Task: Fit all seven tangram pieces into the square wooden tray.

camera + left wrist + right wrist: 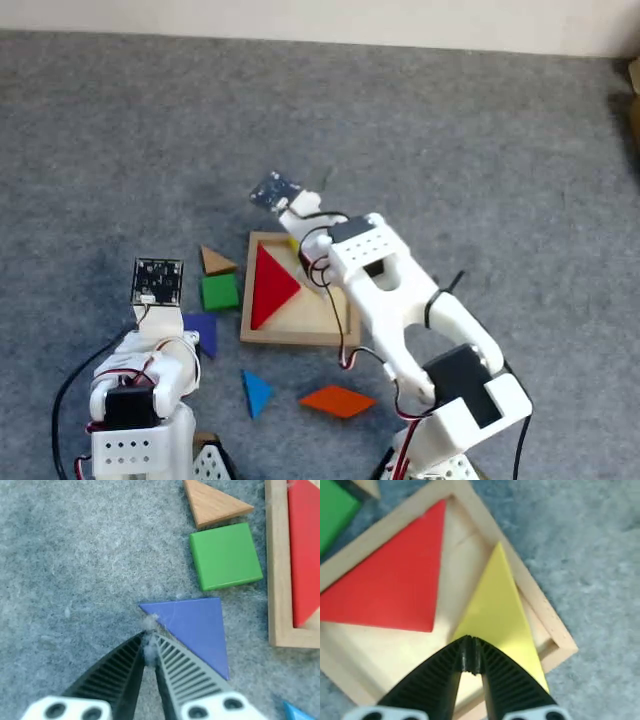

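Tray (539, 605) holds a yellow triangle (500, 610) under the right end effector (470, 655), pressed together (left end effector (148, 642) likewise, beside the blue triangle (195, 626)).

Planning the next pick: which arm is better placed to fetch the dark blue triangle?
Left. The left gripper sits at a corner of the dark blue triangle, which lies beside the tray. The right gripper is over the yellow triangle inside the tray.
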### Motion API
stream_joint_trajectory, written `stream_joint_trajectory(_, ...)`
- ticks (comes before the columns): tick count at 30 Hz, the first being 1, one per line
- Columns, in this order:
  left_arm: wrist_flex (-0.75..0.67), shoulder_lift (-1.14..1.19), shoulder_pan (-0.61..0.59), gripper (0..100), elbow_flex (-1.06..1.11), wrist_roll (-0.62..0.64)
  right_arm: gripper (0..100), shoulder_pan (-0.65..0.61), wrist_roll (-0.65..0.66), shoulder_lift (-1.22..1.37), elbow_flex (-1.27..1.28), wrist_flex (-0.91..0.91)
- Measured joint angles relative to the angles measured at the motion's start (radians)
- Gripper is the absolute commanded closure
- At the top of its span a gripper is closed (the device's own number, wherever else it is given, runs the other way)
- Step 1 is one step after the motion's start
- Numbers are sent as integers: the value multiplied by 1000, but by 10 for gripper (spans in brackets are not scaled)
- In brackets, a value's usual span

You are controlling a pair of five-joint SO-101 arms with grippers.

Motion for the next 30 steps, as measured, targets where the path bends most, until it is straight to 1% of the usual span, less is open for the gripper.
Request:
stream_joint_trajectory(10,0,0,0,995,0,0,983,-37,3,-32,14,6)
stream_joint_trajectory(16,0,0,0,995,0,0,983,31,6,-190,25,17)
stream_joint_trajectory(19,0,0,0,995,0,0,983,94,8,-224,25,17)
stream_joint_trajectory(23,0,0,0,995,0,0,983,160,5,-218,66,-71)
stream_joint_trajectory(26,0,0,0,995,0,0,983,163,2,-149,100,-133)
stream_joint_trajectory(30,0,0,0,995,0,0,983,146,-2,-71,95,-163)
